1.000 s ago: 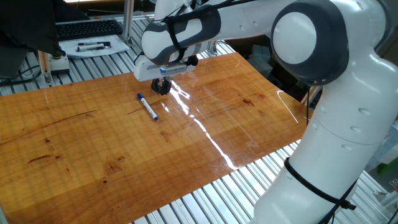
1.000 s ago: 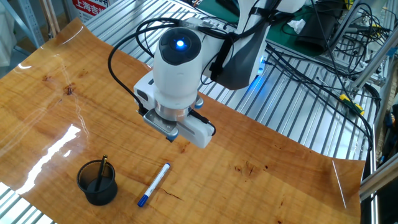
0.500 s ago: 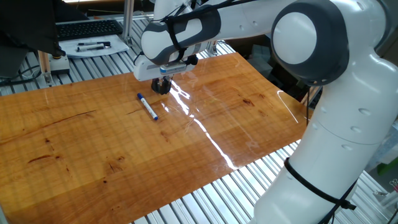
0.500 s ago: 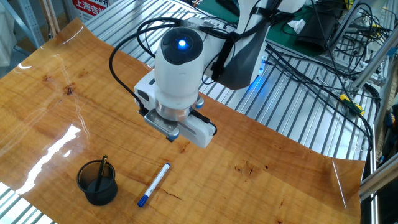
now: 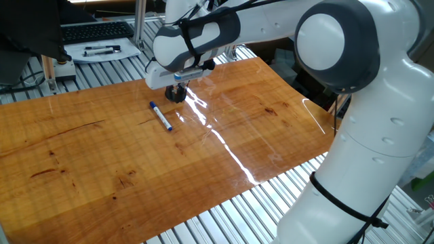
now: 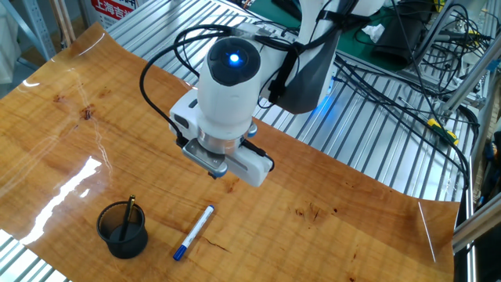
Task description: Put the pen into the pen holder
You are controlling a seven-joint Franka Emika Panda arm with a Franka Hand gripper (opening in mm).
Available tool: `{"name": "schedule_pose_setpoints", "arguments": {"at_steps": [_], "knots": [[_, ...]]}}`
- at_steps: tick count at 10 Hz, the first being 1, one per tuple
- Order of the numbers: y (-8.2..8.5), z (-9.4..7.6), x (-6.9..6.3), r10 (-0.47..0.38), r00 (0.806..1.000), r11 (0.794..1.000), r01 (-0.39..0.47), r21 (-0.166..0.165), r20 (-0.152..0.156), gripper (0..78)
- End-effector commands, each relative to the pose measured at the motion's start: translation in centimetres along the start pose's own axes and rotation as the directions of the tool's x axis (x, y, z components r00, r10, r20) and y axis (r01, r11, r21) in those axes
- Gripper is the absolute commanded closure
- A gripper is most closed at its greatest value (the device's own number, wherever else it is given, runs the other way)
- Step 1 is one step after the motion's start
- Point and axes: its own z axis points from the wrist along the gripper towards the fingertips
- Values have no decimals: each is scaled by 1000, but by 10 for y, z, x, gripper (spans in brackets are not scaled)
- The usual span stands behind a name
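The slim pen (image 6: 194, 233) with a pale grey-white body and dark blue ends lies flat on the shiny brown wooden table (image 6: 47, 149). It is not in the cup yet, so I think the job has hardly begun. The small, dark, see-through round pen holder (image 6: 122, 229) stands near the pen, just to one side of it, and they do not touch. A thin dark stick already stands inside the holder. In one fixed view the holder is mostly hidden behind the robot's hand, and the pen (image 5: 161, 116) lies just beside that hand on the wood. The white robot arm's gripper (image 6: 221, 171) hangs above the table, near the pen but not on it. It holds nothing that I can see. Its fingers are hidden under the big white hand, so I cannot tell how wide they stand. The pen must be picked up, carried over and dropped in the holder.
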Motion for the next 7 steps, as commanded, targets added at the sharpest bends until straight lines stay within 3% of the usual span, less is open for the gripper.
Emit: {"name": "schedule_pose_setpoints", "arguments": {"at_steps": [1,7], "knots": [[4,-3,2,-41,999,993,41,-108,-2,776],[4,-3,2,-60,998,993,60,-97,7,776]]}}
